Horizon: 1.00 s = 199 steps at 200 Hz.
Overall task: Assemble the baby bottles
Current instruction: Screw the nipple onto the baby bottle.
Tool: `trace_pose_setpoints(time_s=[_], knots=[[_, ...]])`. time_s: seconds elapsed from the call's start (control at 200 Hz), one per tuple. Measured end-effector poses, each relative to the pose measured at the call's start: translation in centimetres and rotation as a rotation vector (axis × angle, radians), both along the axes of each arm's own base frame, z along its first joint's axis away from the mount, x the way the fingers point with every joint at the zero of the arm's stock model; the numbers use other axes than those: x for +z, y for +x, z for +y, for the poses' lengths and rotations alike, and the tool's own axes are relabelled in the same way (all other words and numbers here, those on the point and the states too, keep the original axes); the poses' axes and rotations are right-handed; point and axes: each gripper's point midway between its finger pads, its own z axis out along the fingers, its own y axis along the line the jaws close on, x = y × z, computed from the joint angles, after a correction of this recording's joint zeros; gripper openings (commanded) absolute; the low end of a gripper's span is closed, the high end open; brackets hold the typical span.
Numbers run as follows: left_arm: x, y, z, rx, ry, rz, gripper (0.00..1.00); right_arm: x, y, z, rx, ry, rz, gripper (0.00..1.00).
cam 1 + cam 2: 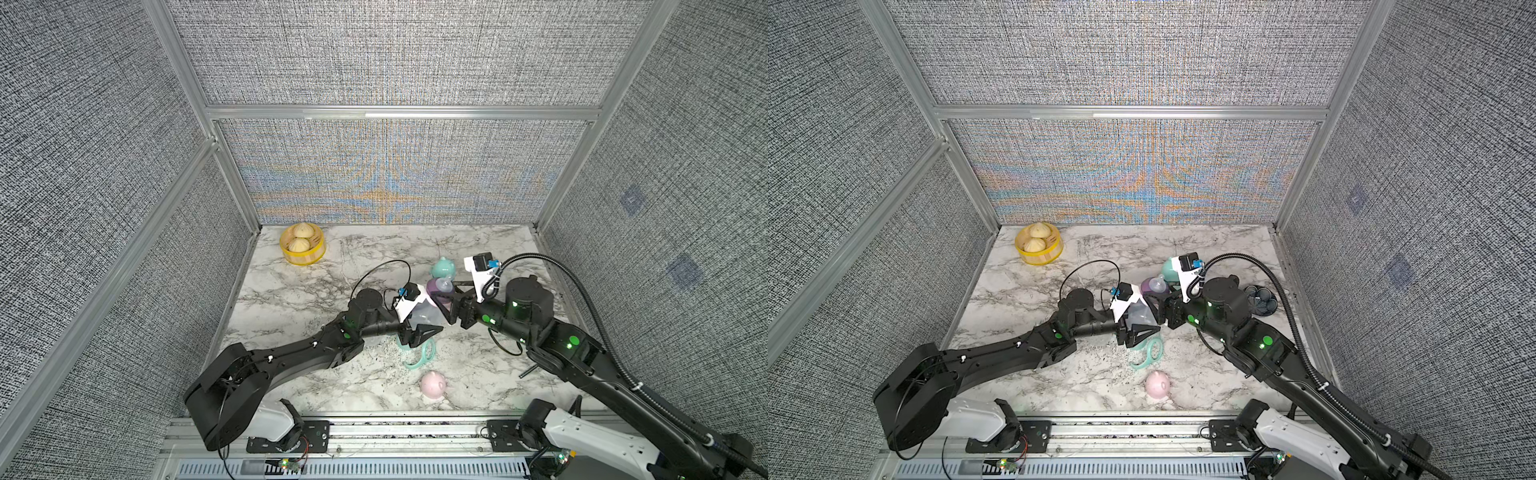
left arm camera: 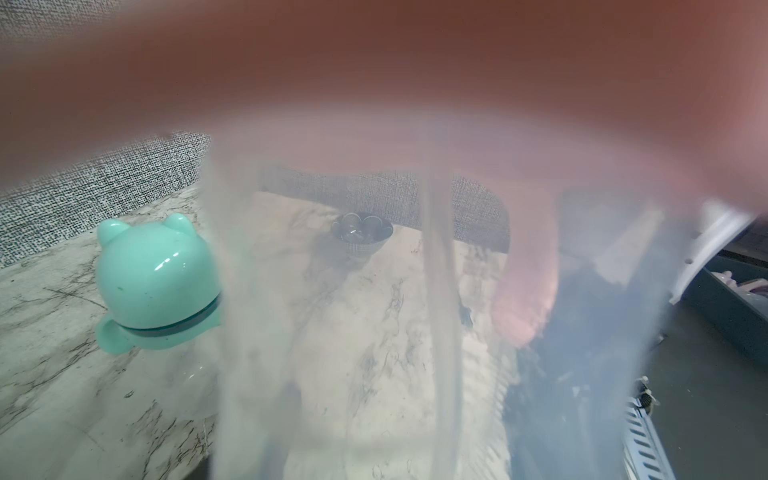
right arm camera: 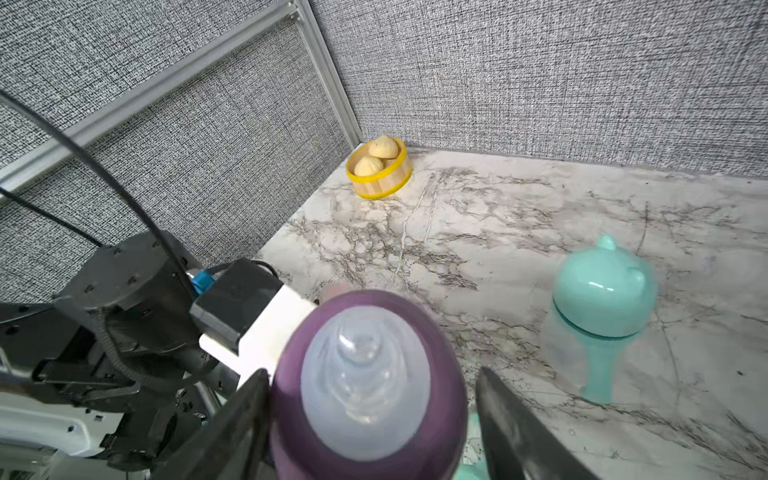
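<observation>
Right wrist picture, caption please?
Right gripper straddles a purple nipple collar; a mint-capped bottle stands nearby.

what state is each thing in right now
clear plastic bottle: held in left pincer
purple nipple collar: atop that bottle, right pincer astride, grip unclear
mint-capped clear bottle: upright, cap on
mint looped handle: lying loose
pink eared dome cap: loose, unfitted
yellow basket: holds two buns

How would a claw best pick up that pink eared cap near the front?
Probably from straight above, closing across the pink cap on its rounded sides below the ears: it stands alone, seemingly dome up, with open space all round.
</observation>
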Motion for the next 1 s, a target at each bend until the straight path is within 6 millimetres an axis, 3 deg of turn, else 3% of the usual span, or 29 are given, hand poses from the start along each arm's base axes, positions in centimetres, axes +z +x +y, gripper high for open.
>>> trace_pose_setpoints(time_s=[0.17, 0.36, 0.661, 0.876, 0.996], knots=[[0.2, 0.0, 0.0, -0.004, -0.004, 0.004, 0.01, -0.2, 0.3, 0.8, 0.019, 0.033, 0.009, 0.74], [0.0, 0.2, 0.0, 0.008, -0.002, 0.015, 0.02, -0.4, 0.5, 1.0, 0.016, 0.055, 0.015, 0.55], [-0.6, 0.1, 0.4, 0.031, -0.022, 0.006, 0.02, -1.4, 0.5, 0.2, -0.03, 0.086, 0.056, 0.49], [0.4, 0.3, 0.4, 0.04, -0.07, -0.032, 0.0, -0.8, 0.4, -0.7, -0.061, 0.143, 0.063, 0.5], [0.4, 0.5, 0.2, 0.04, -0.078, -0.029, 0.0, -0.7, 0.5, -0.7, -0.067, 0.144, 0.062, 0.7]])
